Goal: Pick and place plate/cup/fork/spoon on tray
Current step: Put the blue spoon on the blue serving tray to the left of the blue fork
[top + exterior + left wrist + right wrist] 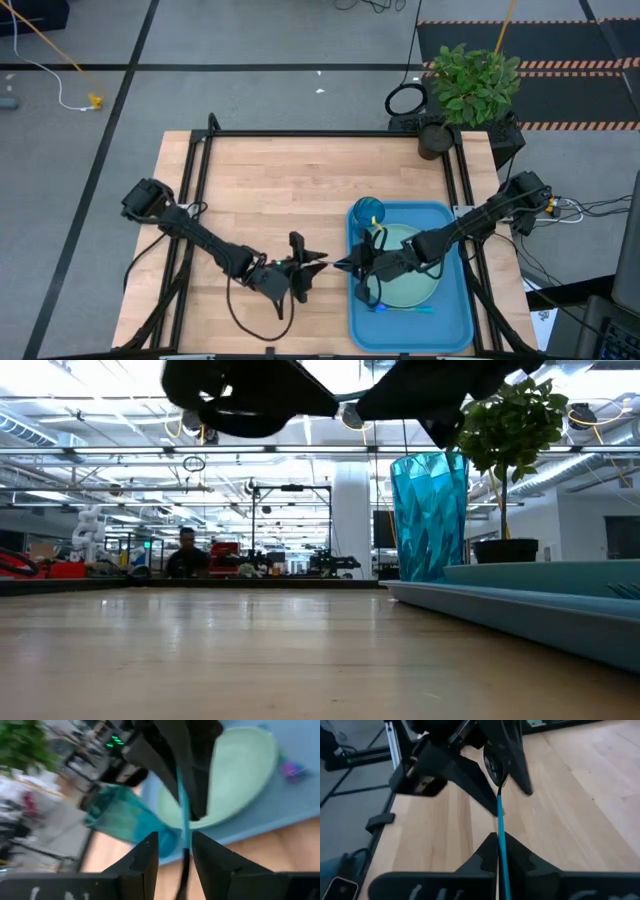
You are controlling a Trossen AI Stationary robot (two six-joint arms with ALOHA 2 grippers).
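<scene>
Right claw: the right gripper is pinching the spoon by its light blue handle, fingers narrowed onto it, and is holding it in the air just beside the tray's left rim.
Left claw: the left gripper is facing the right one over the bare wood, fingers apart on either side of the spoon's dark bowl; the wrist view is showing gaps on both sides, so it seems not to be gripping.
Spoon handling: it is looking thin, light and stiff; the shiny bowl is probably offering a slippery, curved hold, while the flat handle is giving the pads a surer seat. Holding near mid-handle is likely keeping it from swinging.
Tray load: the plate is lying inside the tray, the cup is standing upright at the tray's far left corner, and the fork is resting on the tray floor near the plate's front edge.
Remaining: judging by this, only the spoon is waiting to be set down, ideally beside the fork.
</scene>
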